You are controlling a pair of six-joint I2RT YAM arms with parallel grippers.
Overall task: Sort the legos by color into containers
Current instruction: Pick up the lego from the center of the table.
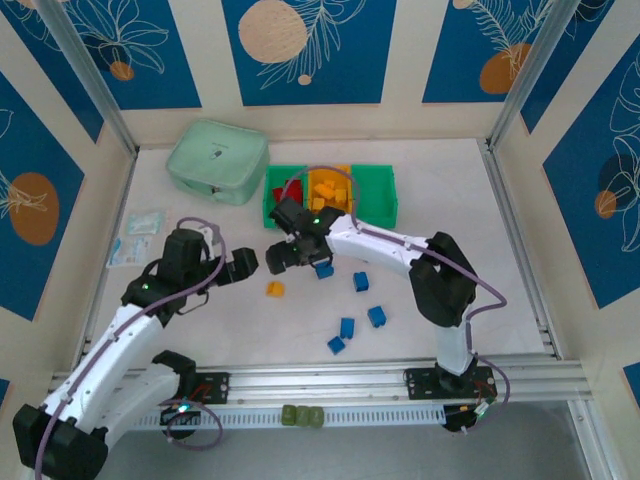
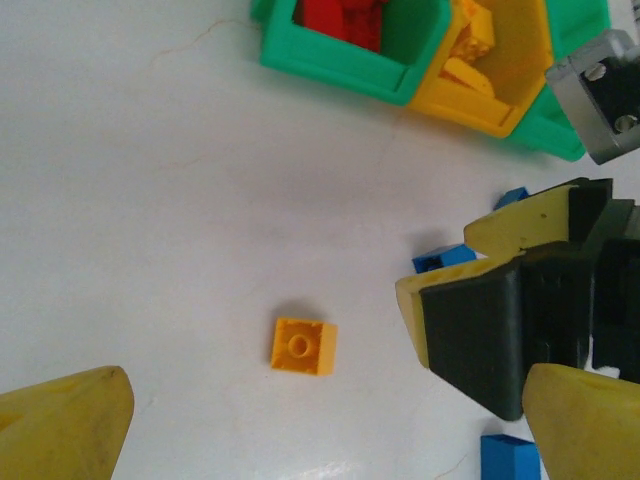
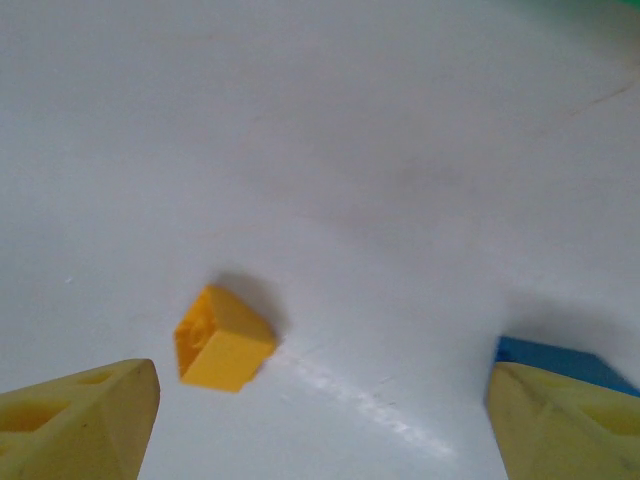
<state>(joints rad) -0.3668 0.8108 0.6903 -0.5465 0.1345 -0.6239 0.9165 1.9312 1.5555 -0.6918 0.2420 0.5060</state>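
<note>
Nearest me, low and right of centre in the overhead view, four blue bricks (image 1: 347,326) lie scattered on the desk (image 1: 270,340), unsorted. Just beyond them, left of centre, a lone orange brick (image 1: 275,289) sits with its hollow underside showing, apart from everything, and both claws hang close to it. The left claw (image 1: 248,265) is spread as wide as it goes with nothing in it, and in its wrist view its yellow tips frame the brick. I'd guess it is lined up to come down on that one. The right claw (image 1: 285,256) reaches in from the other side, also wide and empty, low over the desk. Another blue brick (image 1: 323,270) lies just beside one of its fingers, so it could be after either piece; I cannot tell which. With two claws crowding one spot, a bump looks possible. Further back, at upper centre, the bins (image 1: 392,200) stand joined in a row. Red bricks (image 1: 288,190) fill the left green one and orange bricks (image 1: 330,190) the orange middle one, which is surely where the loose orange belongs. The right green bin looks meant for blue. Furthest off, upper left, a mint pouch (image 1: 217,160) lies just beside the bins, out of the way.
</note>
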